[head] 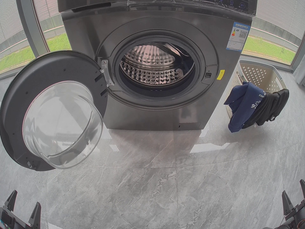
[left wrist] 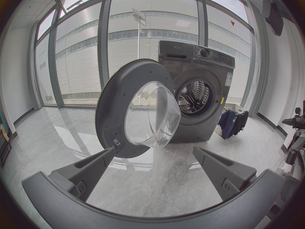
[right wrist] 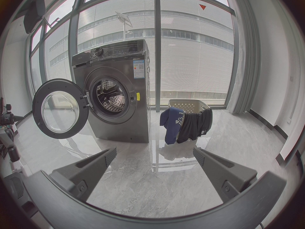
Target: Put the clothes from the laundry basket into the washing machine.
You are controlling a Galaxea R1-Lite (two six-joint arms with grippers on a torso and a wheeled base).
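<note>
Currently the left pincer point(left wrist: 153, 150) and right pincer point(right wrist: 154, 150) both hang spread and empty, low over the floor's point(head: 159, 182) near edge. Toward the far right, the laundry basket point(head: 259, 73) stands beside the washing machine point(head: 152, 16), a blue garment point(head: 244, 107) and a black garment point(head: 271, 107) draped over its front rim. The right arm seems best placed: pinch a thick fold, lift clear of the rim.

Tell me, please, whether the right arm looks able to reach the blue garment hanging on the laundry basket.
Probably yes: the blue garment hangs over the near rim of the laundry basket, with only bare floor between it and the open right gripper, though it looks some way off.
</note>
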